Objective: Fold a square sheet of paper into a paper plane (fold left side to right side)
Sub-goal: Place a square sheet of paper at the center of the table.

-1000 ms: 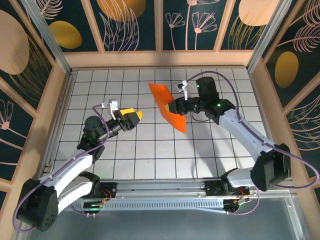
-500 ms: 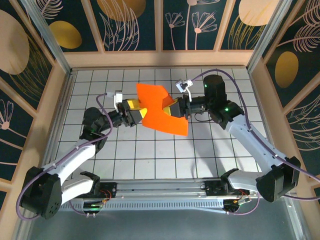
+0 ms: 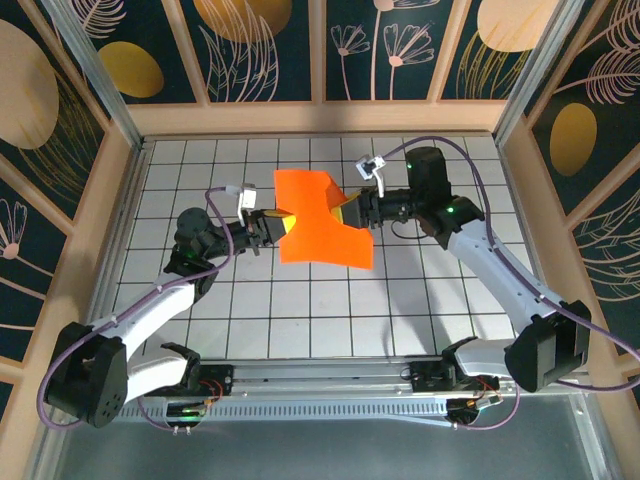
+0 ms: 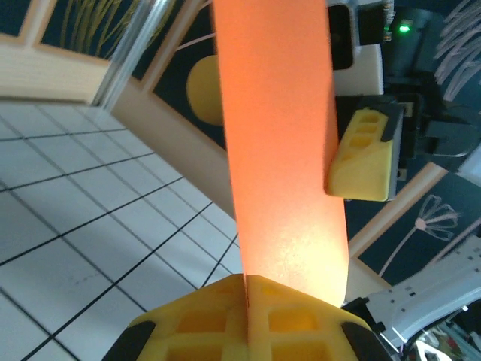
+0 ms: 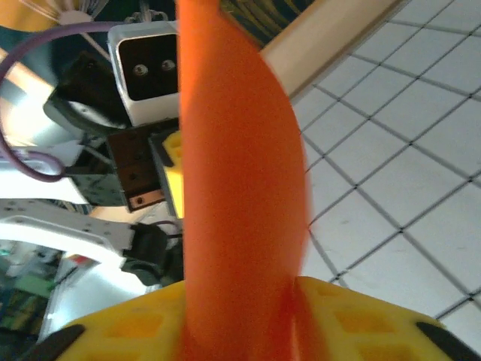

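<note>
Left gripper (image 3: 270,228): fingers pressed flat together on the left edge of the square sheet of paper (image 3: 320,215). The left wrist view shows the yellow pads (image 4: 301,323) meeting on the orange edge with no gap.

Sheet: held clear of the table (image 3: 400,300), over its middle rows, spanning between both grippers. Its broad face is toward the overhead camera, with a notch in each side edge.

Right gripper (image 3: 347,212), at the sheet's far-right side: fingers (image 5: 376,316) parted, with the paper passing between them.
</note>
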Robot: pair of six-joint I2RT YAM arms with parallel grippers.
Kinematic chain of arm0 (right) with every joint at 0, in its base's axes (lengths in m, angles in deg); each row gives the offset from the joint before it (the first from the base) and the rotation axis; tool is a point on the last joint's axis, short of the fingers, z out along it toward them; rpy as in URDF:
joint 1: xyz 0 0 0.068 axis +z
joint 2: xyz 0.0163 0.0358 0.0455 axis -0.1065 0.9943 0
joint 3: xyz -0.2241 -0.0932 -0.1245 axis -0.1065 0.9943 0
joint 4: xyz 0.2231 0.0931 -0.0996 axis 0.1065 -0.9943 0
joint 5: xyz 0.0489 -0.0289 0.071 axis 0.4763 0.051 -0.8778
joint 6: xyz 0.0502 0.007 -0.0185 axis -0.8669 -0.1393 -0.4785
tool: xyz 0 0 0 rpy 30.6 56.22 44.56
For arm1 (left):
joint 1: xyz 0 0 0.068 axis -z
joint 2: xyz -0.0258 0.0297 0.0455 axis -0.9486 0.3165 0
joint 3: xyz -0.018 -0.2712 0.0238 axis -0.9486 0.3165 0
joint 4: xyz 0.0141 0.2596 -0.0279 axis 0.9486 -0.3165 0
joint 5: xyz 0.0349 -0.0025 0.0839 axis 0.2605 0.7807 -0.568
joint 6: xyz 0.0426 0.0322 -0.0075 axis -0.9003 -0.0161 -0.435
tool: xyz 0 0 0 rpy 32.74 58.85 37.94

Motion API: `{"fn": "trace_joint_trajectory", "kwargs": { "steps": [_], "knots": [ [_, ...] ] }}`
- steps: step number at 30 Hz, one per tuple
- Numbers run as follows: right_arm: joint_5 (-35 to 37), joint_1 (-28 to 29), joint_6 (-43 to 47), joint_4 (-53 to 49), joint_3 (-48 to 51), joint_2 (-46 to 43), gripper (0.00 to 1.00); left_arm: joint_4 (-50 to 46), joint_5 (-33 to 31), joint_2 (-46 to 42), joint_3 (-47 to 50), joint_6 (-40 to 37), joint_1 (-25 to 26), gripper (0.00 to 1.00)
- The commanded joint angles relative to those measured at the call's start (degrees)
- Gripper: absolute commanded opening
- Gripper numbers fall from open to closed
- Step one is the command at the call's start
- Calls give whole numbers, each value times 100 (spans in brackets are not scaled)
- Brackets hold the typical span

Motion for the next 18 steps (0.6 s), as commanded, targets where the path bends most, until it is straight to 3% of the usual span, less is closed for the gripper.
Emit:
{"fn": "trace_joint_trajectory", "kwargs": {
  "steps": [1,5,7,12,18],
  "knots": [
    [770,-203,-62,97,346,-133,46,-804,-505,158,-75,-203,-22,0],
    [1486,-365,-429,384,802,-86,63,-1269,-883,649,61,61,-22,0],
    [1837,-405,-690,509,1026,52,67,-1726,-1016,1023,-61,109,-22,0],
    [2567,-412,-1213,728,1455,559,67,-2684,-1182,1878,-527,-140,-22,0],
    [2697,-277,-1681,1401,1873,1146,58,-3542,-1407,2693,-1039,-448,-22,0]
  ]
}}
